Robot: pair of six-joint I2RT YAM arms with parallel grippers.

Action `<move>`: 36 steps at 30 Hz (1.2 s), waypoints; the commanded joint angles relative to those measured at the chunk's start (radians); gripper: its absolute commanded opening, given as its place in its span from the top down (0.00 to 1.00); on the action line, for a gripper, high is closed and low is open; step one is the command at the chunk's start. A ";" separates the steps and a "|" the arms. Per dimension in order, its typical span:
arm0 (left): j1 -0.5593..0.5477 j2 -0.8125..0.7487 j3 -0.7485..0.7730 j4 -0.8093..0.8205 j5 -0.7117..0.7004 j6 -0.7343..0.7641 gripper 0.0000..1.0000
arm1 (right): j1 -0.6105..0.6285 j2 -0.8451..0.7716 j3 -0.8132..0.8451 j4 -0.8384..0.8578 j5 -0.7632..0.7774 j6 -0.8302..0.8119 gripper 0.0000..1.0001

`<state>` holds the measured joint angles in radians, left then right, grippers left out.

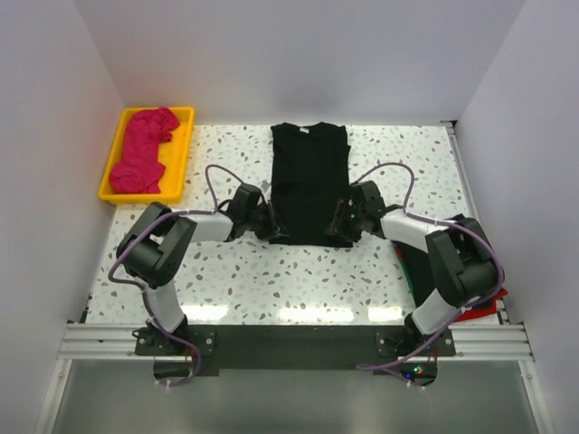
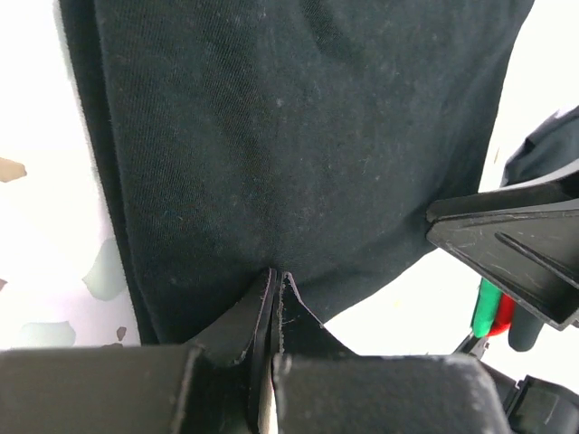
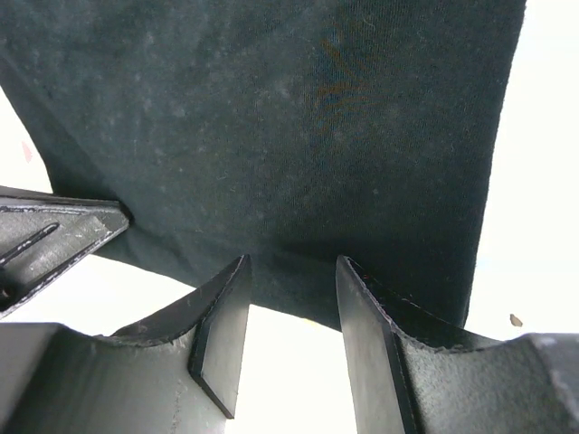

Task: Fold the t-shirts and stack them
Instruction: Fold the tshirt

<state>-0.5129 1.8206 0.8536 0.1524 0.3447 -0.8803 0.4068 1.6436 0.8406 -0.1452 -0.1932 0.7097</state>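
A black t-shirt lies flat in a long narrow strip at the table's middle, collar toward the back. My left gripper is at its near left corner. In the left wrist view that gripper is shut, its tips pinched together on the black t-shirt's hem. My right gripper is at the near right corner. There it stands open, with the edge of the hem of the black t-shirt lying between the two fingers. A magenta-pink t-shirt lies crumpled in the tray.
A yellow tray sits at the back left of the speckled table. Red and black cloth shows under the right arm at the table's right edge. White walls close in the back and both sides.
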 commanded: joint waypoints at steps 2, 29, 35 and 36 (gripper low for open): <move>0.001 -0.010 -0.059 0.021 -0.009 0.007 1.00 | 0.003 -0.042 -0.067 -0.028 0.049 -0.001 0.53; -0.047 -0.202 -0.370 0.039 -0.029 -0.054 1.00 | 0.038 -0.350 -0.348 -0.077 -0.020 0.040 0.56; -0.098 -0.331 -0.433 -0.019 -0.050 -0.080 1.00 | 0.058 -0.521 -0.422 -0.169 -0.038 0.068 0.56; -0.101 -0.345 -0.435 -0.030 -0.049 -0.083 1.00 | 0.058 -0.553 -0.419 -0.186 -0.040 0.066 0.56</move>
<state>-0.5945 1.5089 0.4564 0.2642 0.3454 -0.9627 0.4595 1.1496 0.4362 -0.2306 -0.2283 0.7635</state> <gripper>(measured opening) 0.013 0.439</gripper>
